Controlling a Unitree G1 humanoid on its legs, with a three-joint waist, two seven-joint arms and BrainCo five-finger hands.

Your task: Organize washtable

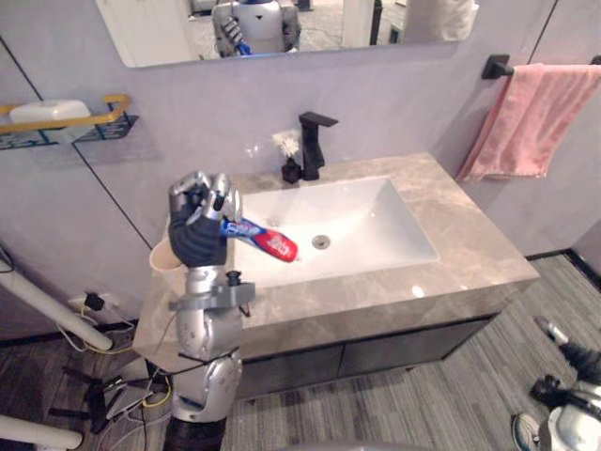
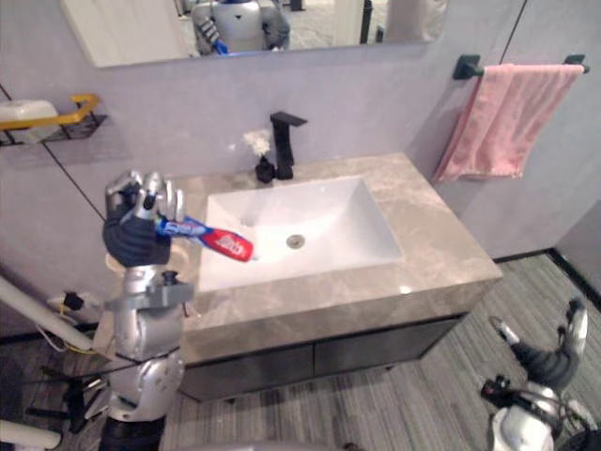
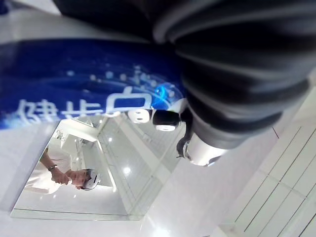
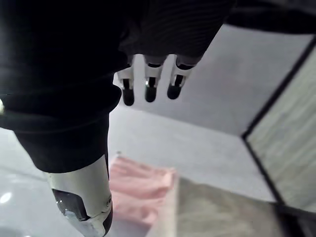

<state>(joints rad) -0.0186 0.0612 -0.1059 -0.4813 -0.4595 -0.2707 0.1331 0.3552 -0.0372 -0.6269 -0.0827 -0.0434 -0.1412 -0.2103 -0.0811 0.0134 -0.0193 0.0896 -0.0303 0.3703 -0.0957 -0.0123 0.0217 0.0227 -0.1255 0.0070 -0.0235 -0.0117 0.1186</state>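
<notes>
The toothpaste tube (image 1: pixel 262 241) was held at the centre left, clasped by the curled fingers of the left hand (image 1: pixel 199 224), its red end over the sink (image 1: pixel 371 221). The right hand (image 2: pixel 543 360) was seen at the lower right, its fingers loosely spread.

This is a bathroom: a white basin (image 1: pixel 376 225) is sunk into a stone-look desk (image 1: pixel 470 254) with dark cabinet fronts (image 1: pixel 404 343) below, a black tap (image 1: pixel 313 141) stands at its back edge, and a mirror (image 1: pixel 310 23) hangs on the grey wall above. A pink towel (image 1: pixel 531 117) hangs from a black rail (image 1: pixel 498 66) beside it. A small wire shelf (image 1: pixel 66 122) is fixed to the wall on the other side.
</notes>
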